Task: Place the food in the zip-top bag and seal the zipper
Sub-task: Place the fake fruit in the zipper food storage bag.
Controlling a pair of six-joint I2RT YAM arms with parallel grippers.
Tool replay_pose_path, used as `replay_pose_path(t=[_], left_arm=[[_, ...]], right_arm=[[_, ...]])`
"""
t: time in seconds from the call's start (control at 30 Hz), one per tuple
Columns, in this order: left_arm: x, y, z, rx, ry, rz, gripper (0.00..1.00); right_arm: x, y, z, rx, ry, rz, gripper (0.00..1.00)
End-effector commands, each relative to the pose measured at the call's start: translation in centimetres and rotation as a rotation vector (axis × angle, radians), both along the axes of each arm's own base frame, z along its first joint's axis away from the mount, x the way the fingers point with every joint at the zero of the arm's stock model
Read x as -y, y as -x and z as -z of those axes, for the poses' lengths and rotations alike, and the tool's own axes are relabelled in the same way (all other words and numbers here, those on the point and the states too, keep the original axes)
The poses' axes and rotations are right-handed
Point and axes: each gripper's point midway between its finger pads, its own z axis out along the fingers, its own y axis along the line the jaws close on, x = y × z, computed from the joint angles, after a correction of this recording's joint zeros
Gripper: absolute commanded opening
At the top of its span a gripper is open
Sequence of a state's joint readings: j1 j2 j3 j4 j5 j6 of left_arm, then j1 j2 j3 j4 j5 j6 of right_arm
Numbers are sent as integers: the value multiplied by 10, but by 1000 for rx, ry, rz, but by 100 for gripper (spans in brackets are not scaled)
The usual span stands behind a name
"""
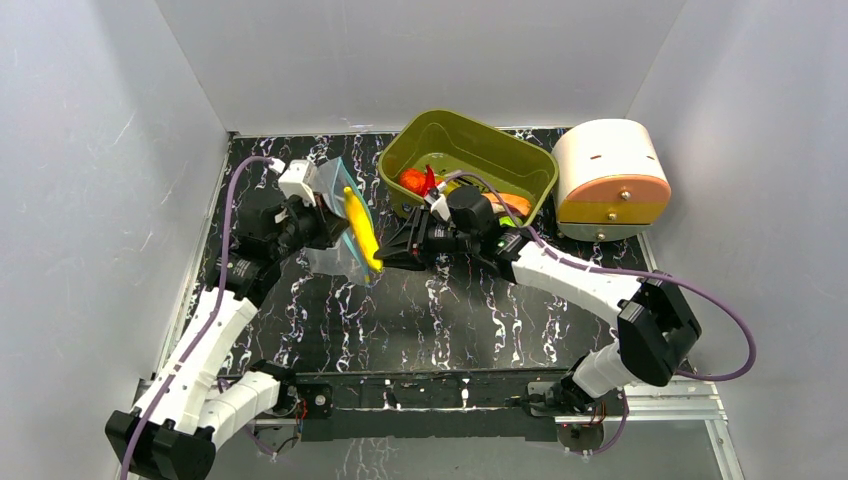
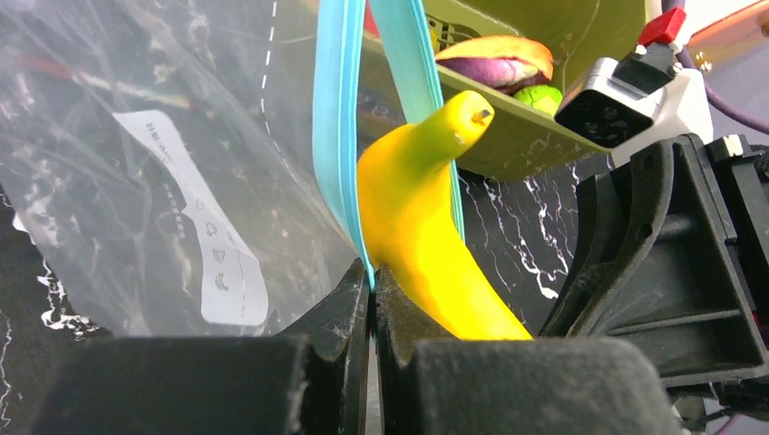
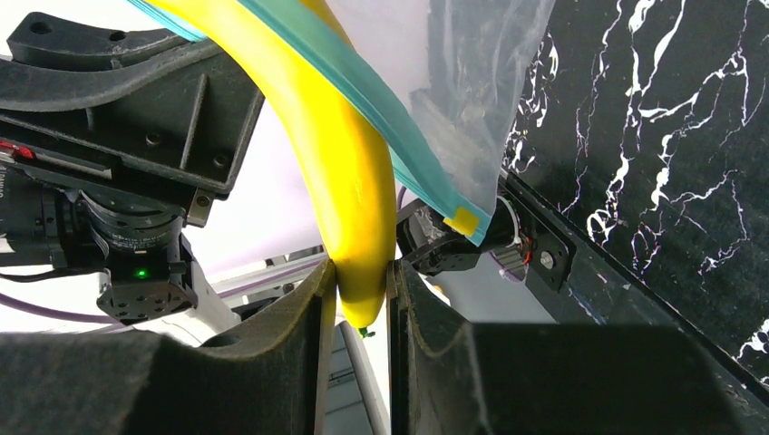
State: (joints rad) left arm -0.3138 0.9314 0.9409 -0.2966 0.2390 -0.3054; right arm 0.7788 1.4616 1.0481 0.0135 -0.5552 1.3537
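Nearest, pinches the yellow banana (image 3: 349,181) by its tip in the right gripper (image 3: 363,294): a narrow hold on a rounded, slick end, apt to pivot or slip if pushed. Beyond, clamps one lip of the zipper (image 2: 334,118) in the left gripper (image 2: 372,304), jaws pressed together, banana partway into the mouth of the zip-top bag (image 2: 154,136), aloft. Could tug the floppy film free or snag on the slack lip. Farthest, leaves more food (image 1: 415,182) in the green tub (image 1: 470,150).

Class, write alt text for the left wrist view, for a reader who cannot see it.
The left hand pinches the teal zipper of a clear zip-top bag while a yellow banana pokes between the zipper's two strips. An olive tub holding more food sits behind.
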Motion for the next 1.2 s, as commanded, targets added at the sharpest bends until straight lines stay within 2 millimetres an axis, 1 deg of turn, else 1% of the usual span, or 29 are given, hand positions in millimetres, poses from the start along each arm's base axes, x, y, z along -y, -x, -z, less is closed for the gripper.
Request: replay_pose_path(t=[0.0, 0.07, 0.13, 0.23, 0.37, 0.43, 0.5, 0.6, 0.7, 0.8, 0.9, 1.03, 1.17], left_arm=[[14, 11, -6, 46, 36, 103, 0], [17, 15, -7, 61, 43, 131, 0], [18, 19, -6, 59, 41, 151, 0], [22, 27, 0, 45, 38, 195, 0], [24, 34, 6, 20, 56, 212, 0], [26, 36, 6, 12, 75, 219, 0], [28, 38, 4, 4, 91, 221, 0], [30, 42, 2, -23, 113, 227, 0], [34, 47, 0, -36, 149, 246, 0], [34, 48, -1, -39, 172, 231, 0], [32, 46, -1, -35, 174, 204, 0], [28, 43, -2, -48, 161, 171, 0], [24, 39, 1, -54, 144, 142, 0]], right_arm=[[-5, 1, -10, 10, -51, 8, 10], [-4, -2, -8, 8, -40, 31, 13], [-3, -6, -8, 16, -27, 55, 14], [-3, -11, -4, 20, -12, 73, 14], [-7, -13, -1, 11, -13, 65, 17], [-5, -14, 1, 11, -15, 85, 20], [-3, -18, -3, 20, -31, 115, 22], [-4, -20, -7, 25, -22, 120, 31], [-5, -20, -9, 29, -13, 111, 36], [-3, -19, -11, 47, -13, 111, 40], [1, -22, -11, 71, -7, 132, 42], [2, -19, -13, 89, -11, 123, 42], [5, -19, -26, 167, -29, 106, 42]])
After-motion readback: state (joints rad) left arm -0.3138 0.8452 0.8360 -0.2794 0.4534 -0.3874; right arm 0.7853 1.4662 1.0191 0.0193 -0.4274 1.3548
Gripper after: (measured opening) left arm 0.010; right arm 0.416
